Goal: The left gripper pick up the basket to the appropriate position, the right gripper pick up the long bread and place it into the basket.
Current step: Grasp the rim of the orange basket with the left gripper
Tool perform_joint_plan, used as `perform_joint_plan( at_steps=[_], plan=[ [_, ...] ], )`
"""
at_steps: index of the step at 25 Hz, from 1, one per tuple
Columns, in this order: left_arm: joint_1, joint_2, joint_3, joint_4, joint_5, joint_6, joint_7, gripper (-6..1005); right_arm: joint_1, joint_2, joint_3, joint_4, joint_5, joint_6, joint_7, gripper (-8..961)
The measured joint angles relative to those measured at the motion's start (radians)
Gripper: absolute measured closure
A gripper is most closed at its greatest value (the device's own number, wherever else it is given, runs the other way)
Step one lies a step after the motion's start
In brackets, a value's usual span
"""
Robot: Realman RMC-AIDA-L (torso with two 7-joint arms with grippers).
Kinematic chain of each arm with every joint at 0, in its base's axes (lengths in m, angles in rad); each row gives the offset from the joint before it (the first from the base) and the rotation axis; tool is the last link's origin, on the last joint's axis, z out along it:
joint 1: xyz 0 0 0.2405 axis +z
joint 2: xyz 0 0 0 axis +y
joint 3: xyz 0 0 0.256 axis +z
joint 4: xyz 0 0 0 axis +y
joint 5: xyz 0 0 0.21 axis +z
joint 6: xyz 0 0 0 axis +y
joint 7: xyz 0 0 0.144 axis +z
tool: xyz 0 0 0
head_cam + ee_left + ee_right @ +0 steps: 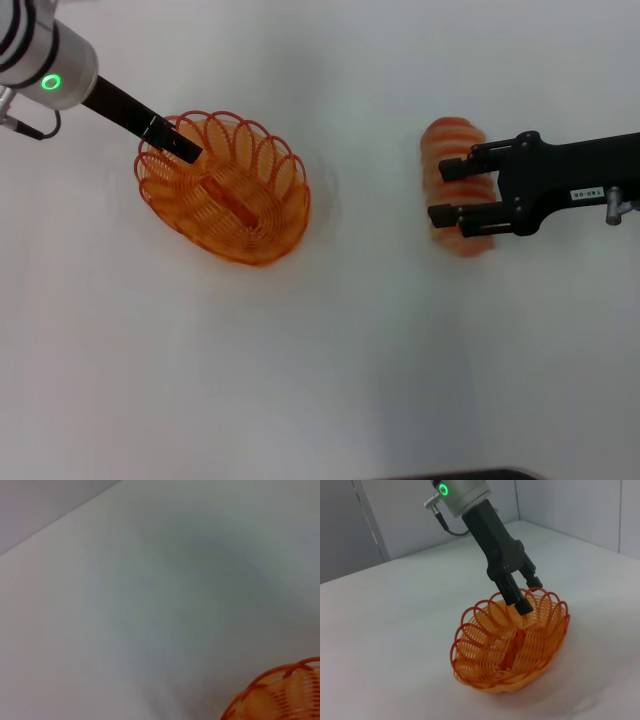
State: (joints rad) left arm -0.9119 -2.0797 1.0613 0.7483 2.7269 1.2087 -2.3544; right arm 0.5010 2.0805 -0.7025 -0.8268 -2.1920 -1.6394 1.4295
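The orange wire basket (250, 205) sits on the white table, left of centre; it also shows in the right wrist view (490, 650) and at a corner of the left wrist view (280, 695). My left gripper (188, 150) is at the basket's far left rim. In the right wrist view the left gripper (529, 599) has one finger inside the rim and one outside, open. The long bread (455, 140), orange with cream ridges, lies on the table to the right. My right gripper (440, 190) is open, its two fingers spread across the middle of the bread.
The white table (330, 360) stretches around both objects. Grey wall panels (580, 505) stand behind the table in the right wrist view.
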Motion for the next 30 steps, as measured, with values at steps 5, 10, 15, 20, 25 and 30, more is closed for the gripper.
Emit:
perform_joint_plan(
  at_steps=[5,10,15,20,25,30],
  plan=[
    [-0.002,-0.017,0.001,-0.002,0.037,-0.024,0.0,158,0.0,0.001,-0.006,0.0,0.0,0.002,0.0,289],
    [0.0,-0.028,0.002,-0.003,0.051,-0.043,-0.005,206,0.002,0.001,-0.006,0.0,0.0,0.003,0.0,289],
    [0.005,-0.026,-0.01,-0.004,0.052,-0.061,-0.021,285,0.002,0.001,-0.006,0.0,0.0,0.004,0.002,289],
    [0.0,-0.021,-0.011,-0.015,0.052,-0.058,-0.023,363,0.003,0.001,-0.006,0.0,0.0,0.004,0.004,290],
    [-0.005,-0.02,-0.01,-0.025,0.053,-0.054,-0.023,541,0.005,0.001,-0.006,0.0,0.0,0.004,0.005,290],
    [-0.006,-0.02,-0.01,-0.026,0.053,-0.049,-0.024,746,0.005,0.001,-0.006,0.0,0.0,0.004,0.006,290]
  ],
)
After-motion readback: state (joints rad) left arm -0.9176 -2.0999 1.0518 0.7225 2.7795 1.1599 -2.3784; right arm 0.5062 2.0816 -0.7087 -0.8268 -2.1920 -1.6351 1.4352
